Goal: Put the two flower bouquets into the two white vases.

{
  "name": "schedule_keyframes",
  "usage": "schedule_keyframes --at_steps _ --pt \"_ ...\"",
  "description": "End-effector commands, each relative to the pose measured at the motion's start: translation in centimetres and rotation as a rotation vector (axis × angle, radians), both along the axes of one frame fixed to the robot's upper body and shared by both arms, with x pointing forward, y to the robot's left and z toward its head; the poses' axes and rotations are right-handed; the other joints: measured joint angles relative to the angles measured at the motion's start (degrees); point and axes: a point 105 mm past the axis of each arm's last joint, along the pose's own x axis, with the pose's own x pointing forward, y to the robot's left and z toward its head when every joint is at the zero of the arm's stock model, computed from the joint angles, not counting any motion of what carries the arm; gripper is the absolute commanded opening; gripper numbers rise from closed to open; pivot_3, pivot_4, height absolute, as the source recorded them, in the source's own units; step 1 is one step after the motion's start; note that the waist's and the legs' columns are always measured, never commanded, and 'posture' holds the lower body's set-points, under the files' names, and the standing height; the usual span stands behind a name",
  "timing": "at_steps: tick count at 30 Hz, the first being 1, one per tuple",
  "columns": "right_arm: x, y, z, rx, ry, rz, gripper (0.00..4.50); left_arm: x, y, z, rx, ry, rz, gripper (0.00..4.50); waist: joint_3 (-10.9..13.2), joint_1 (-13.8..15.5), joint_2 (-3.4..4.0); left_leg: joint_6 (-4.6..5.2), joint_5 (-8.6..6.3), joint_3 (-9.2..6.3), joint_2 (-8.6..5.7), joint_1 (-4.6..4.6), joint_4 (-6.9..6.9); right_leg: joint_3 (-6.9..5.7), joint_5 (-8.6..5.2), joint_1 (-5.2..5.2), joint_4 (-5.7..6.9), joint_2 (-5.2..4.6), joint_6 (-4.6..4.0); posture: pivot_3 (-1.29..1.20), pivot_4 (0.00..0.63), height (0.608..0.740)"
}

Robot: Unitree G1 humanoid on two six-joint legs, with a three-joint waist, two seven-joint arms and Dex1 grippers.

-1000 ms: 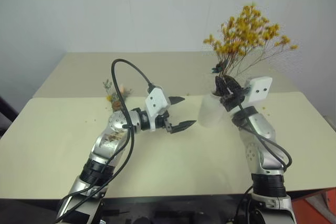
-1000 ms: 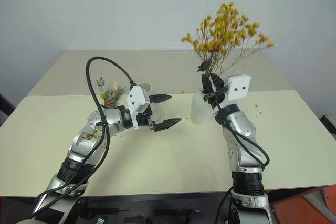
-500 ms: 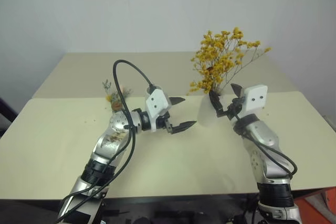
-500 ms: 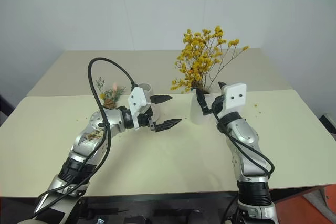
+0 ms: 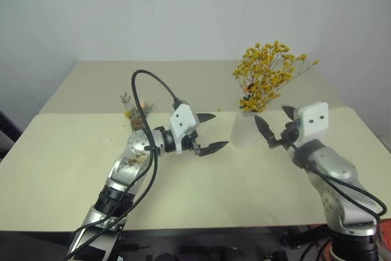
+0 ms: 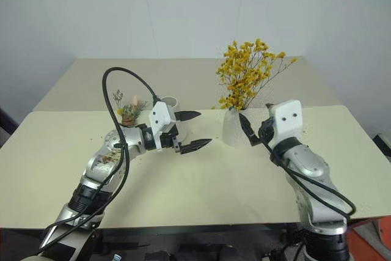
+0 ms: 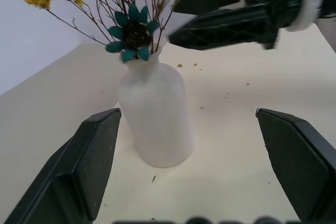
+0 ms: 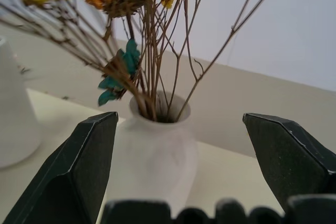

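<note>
yellow bouquet [image 6: 249, 68] stands in the round vase [image 6: 233, 128] on the table [image 6: 201, 181]. right claw [image 6: 255, 124] spread, just beside it; left claw [image 6: 191, 129] spread. grey-green bouquet [image 6: 127, 110] seemingly beside the other vase [image 6: 169, 102].

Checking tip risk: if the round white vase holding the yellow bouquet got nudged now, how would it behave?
The round vase looks likely to tip: narrow neck, and the yellow bouquet spreads tall and leans sideways. Matte ceramic is probably heavy enough to resist light nudges, but brittle if toppled.
</note>
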Motion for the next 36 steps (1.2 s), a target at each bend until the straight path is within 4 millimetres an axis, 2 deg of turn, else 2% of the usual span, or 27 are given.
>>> schedule_keyframes --at_steps 1,5,9,12,16,21,24,26,28,33,36 --pt "-1.9 -0.2 1.0 -0.036 -0.002 0.051 4.47 -0.5 0.3 0.9 -0.014 -0.040 -0.005 4.50 0.0 0.0 0.00 0.00 0.00 0.00 0.00 0.01 -0.01 0.00 0.00 0.00 0.00 0.00 0.00 0.00 0.150 0.740" --pt "-3.9 -0.1 0.1 -0.043 0.094 0.149 4.47 -1.4 0.6 0.6 -0.019 -0.020 -0.016 4.50 0.0 -0.1 0.00 0.00 0.00 0.00 0.01 0.02 -0.01 0.02 0.00 0.02 -0.01 0.01 0.00 0.00 0.150 0.740" --pt "-6.9 1.3 -0.9 -0.046 0.225 0.372 4.47 -3.4 1.6 -0.1 -0.100 0.072 -0.010 4.50 0.0 -0.1 0.00 0.01 -0.01 0.00 0.02 0.01 -0.02 0.02 -0.01 0.02 -0.02 0.00 0.00 0.00 0.150 0.740" --pt "-8.1 2.8 -1.3 -0.050 0.315 0.540 4.47 -4.1 3.3 -1.3 -0.191 0.219 0.083 4.50 0.0 -0.4 -0.02 0.02 -0.01 0.02 0.07 0.17 -0.02 0.05 -0.01 0.16 -0.02 0.02 0.01 0.00 0.150 0.740" --pt "-8.6 5.6 -1.0 -0.110 0.350 0.748 4.47 -3.9 6.4 -3.3 -0.167 0.322 0.322 4.50 0.0 -0.4 -0.06 0.02 -0.01 0.03 0.16 0.76 -0.01 0.04 -0.28 0.78 -0.11 0.11 0.42 0.00 0.150 0.740" --pt "-8.1 7.9 -0.3 -0.136 0.337 0.884 4.47 -3.3 10.7 -4.3 -0.136 0.396 0.625 4.50 0.0 0.0 -0.11 0.01 -0.01 -0.01 0.23 0.95 -0.01 -0.05 -0.37 0.99 -0.19 0.16 0.45 0.00 0.150 0.740" --pt "-7.2 9.3 -0.4 -0.182 0.333 0.926 4.47 -3.1 12.8 -3.1 -0.165 0.351 0.799 4.50 0.0 0.1 -0.13 0.01 -0.01 -0.02 0.20 0.83 -0.01 -0.07 -0.35 0.91 -0.20 0.12 0.42 0.00 0.150 0.740" --pt "-6.7 10.1 -0.5 -0.211 0.316 0.954 4.47 -2.7 13.8 -1.8 -0.207 0.335 0.873 4.50 0.0 0.3 -0.14 0.01 -0.01 -0.02 0.18 0.79 -0.02 -0.07 -0.25 0.86 -0.20 0.08 0.26 0.00 0.150 0.740" --pt "-6.4 10.8 -0.4 -0.215 0.299 0.986 4.47 -1.8 14.6 -1.3 -0.195 0.337 0.969 4.50 0.0 1.1 -0.14 0.01 -0.01 -0.08 0.16 0.75 -0.02 -0.16 -0.19 0.84 -0.20 0.08 0.16 0.00 0.150 0.740" --pt "-5.8 11.4 -0.5 -0.252 0.291 1.001 4.47 0.7 16.2 -2.2 -0.080 0.459 1.254 4.50 0.0 1.5 -0.19 0.00 -0.01 -0.12 0.04 0.73 0.00 -0.19 -0.18 0.90 -0.23 0.01 0.18 0.00 0.150 0.740" --pt "-5.4 11.5 -0.8 -0.283 0.298 0.990 4.47 1.7 16.6 -2.4 -0.084 0.569 1.359 4.50 0.0 1.3 -0.22 0.00 -0.01 -0.15 0.02 0.68 -0.01 -0.20 -0.12 0.86 -0.24 0.01 0.09 0.00 0.150 0.740"
